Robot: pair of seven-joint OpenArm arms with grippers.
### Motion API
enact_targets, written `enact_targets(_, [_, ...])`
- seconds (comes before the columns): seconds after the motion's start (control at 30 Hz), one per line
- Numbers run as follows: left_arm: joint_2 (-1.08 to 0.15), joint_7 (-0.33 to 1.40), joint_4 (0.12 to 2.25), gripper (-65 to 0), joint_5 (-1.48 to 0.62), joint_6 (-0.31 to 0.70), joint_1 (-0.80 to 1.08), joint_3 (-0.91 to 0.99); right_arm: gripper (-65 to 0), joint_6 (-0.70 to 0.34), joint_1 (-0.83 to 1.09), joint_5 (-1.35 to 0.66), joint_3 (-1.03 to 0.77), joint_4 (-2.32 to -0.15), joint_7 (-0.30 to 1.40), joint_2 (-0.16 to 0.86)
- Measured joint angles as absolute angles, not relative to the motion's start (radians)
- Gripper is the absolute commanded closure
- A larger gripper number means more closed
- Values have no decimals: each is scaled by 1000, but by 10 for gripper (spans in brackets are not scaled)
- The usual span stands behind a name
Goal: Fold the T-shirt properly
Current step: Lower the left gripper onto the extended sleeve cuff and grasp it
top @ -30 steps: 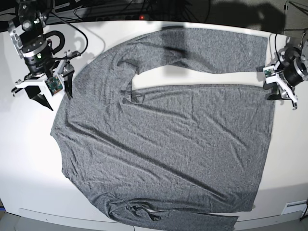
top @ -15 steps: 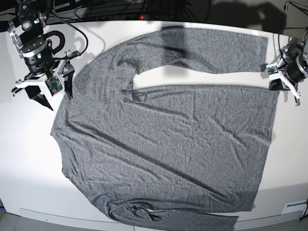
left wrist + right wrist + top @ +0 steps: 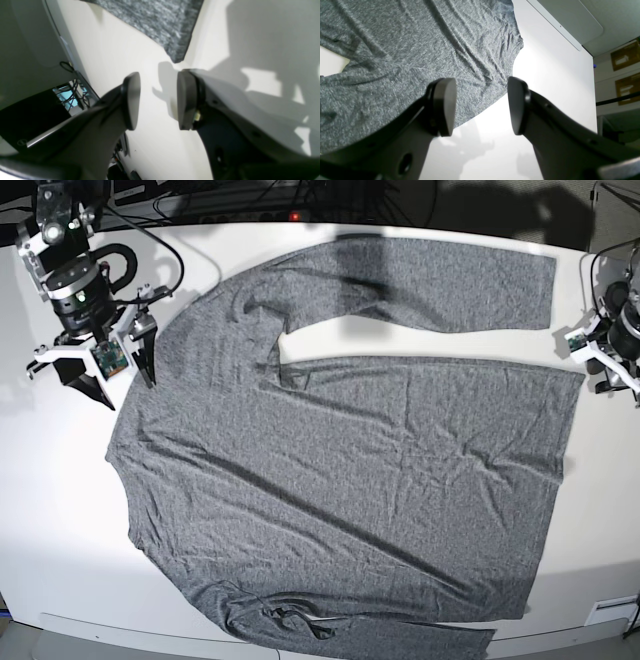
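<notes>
The heather-grey T-shirt (image 3: pixel 350 470) lies spread flat on the white table. One long sleeve (image 3: pixel 430 275) runs along the back and the other (image 3: pixel 400 642) along the front edge. My left gripper (image 3: pixel 606 365) is open and empty, just off the shirt's right hem corner (image 3: pixel 578 375). In the left wrist view the gripper (image 3: pixel 157 97) hovers over bare table with the cloth corner (image 3: pixel 165 27) beyond its fingertips. My right gripper (image 3: pixel 122 375) is open and empty beside the shirt's left shoulder. In the right wrist view it (image 3: pixel 482 105) is above the shirt's edge (image 3: pixel 420 55).
Cables and a power strip (image 3: pixel 250 210) run along the table's back edge. A white rail (image 3: pixel 120 627) lines the front edge. The table's right edge is close behind my left gripper, with a cable (image 3: pixel 600 280) there.
My left gripper moved right, drew the shirt's right hem corner slightly outward, and now sits clear of the cloth. The right arm has barely moved.
</notes>
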State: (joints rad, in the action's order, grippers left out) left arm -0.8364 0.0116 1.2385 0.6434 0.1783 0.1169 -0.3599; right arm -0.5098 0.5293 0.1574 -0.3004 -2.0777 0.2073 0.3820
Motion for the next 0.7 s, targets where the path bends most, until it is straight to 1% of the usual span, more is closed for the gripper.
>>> enact_targets(0.23, [-825, -49, 1238, -241, 647, 174, 138, -359, -327, -510, 529, 158, -300, -2078, 207, 382])
enact_targets(0.4, [-729, -49, 1240, -241, 667, 148, 133, -354, -327, -510, 529, 157, -300, -2078, 207, 382])
enact_targets(0.47, [-711, -52, 1241, -241, 691, 144, 130, -354, -327, -510, 529, 158, -300, -2078, 208, 382])
enact_targets(0.7, [-723, -26, 1225, -241, 687, 138, 130, -355, -327, -510, 529, 158, -300, -2078, 208, 382])
